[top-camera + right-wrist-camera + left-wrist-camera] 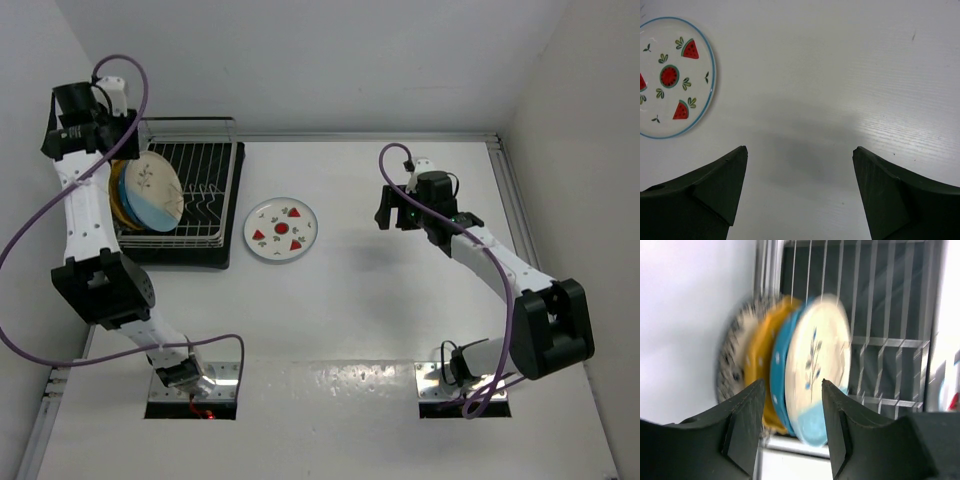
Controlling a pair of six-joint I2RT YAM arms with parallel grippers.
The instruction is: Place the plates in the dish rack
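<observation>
The silver wire dish rack [207, 168] stands on a black tray at the far left. Several plates stand on edge in its left part: the cream-and-light-blue sprig plate [155, 188] in front, with the teal [779, 367], yellow [759, 355] and blue floral [732, 362] plates behind it. The white plate with red fruit [281, 229] lies flat on the table right of the rack and also shows in the right wrist view [670, 77]. My left gripper [95, 132] hovers open and empty above the standing plates [792, 390]. My right gripper [393, 214] is open and empty over bare table [800, 155], right of the flat plate.
The rack's right part [890, 340] holds only bare wires and prongs. White walls close in on the left, back and right. A rail [505, 180] runs along the table's right edge.
</observation>
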